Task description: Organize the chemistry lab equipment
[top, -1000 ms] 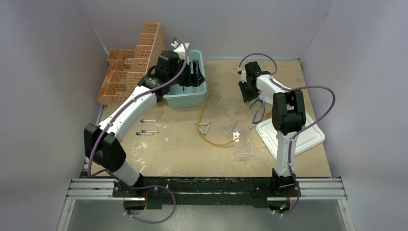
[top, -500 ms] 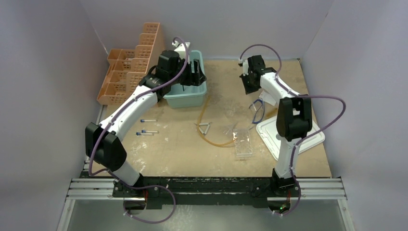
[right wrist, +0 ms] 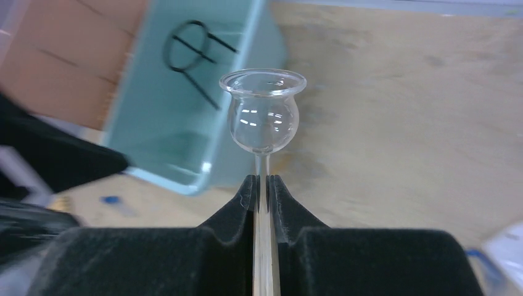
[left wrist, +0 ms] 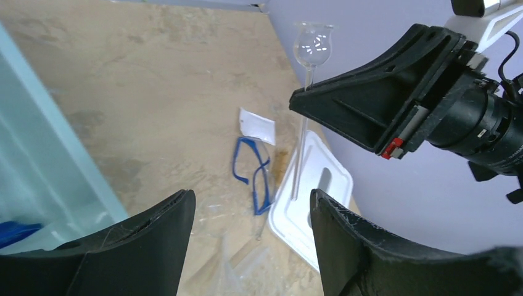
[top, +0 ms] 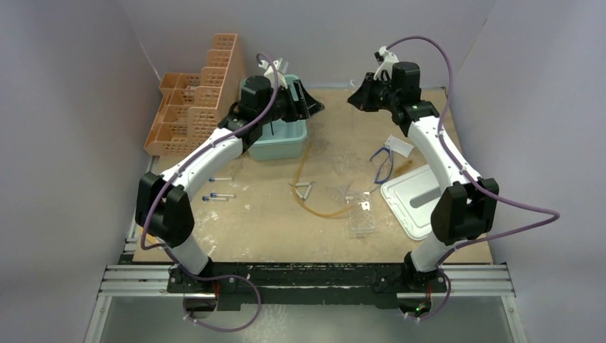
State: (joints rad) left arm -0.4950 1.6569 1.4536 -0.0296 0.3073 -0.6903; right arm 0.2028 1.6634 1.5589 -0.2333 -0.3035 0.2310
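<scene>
While raised high, right claw (right wrist: 262, 184) pinches glass tube (right wrist: 263, 120)

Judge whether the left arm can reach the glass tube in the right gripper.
Likely yes: the left gripper stands open facing the glass tube, nothing between; the right gripper pinches its stem, leaving the bulb free.

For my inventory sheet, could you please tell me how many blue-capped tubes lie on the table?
3 blue-capped tubes, all on the table's left side: one farther back, two close together just nearer the front. Others may be hidden inside the teal bin.
</scene>
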